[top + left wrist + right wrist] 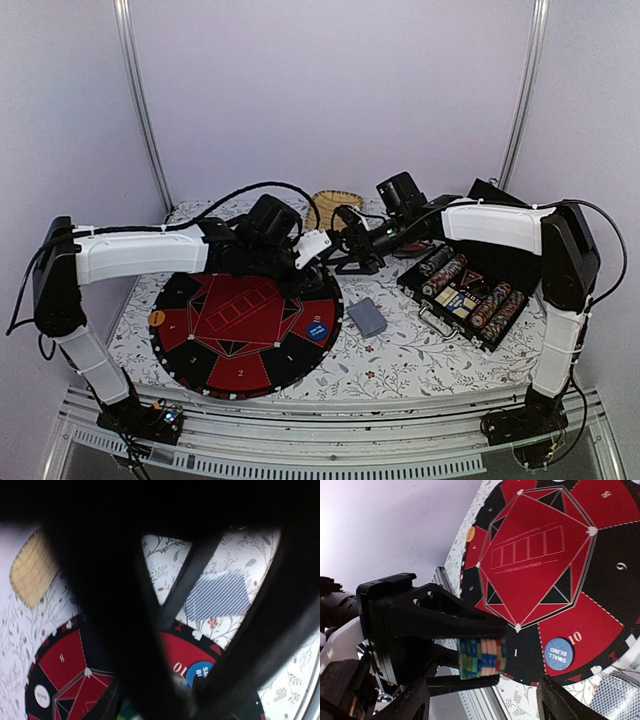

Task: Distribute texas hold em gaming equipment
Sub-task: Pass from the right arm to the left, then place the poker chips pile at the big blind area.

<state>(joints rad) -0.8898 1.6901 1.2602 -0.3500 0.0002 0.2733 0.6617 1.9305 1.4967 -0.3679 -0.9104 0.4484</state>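
Chips point(479, 658), a short stack banded blue, green, tan and red, sit pinched between the two black fingers of the left gripper point(492, 655). The stack hangs over the round red-and-black mat point(235, 315), near its 1 o'clock rim. The right gripper point(482, 685) faces the stack from close by, its fingers spread wide with nothing between them.

On the mat, a blue "SMALL BLIND" button point(318, 331) lies at 3 o'clock and an orange button point(157, 317) sits on the rim at 9 o'clock. A deck of blue-backed cards point(367, 316) rests on the floral cloth point(400, 365) just off the mat at 3 o'clock. Farther out the same way, an open black case point(437, 320) holds chip rows point(447, 272). A straw basket point(335, 200) sits toward 1 o'clock, behind the grippers.
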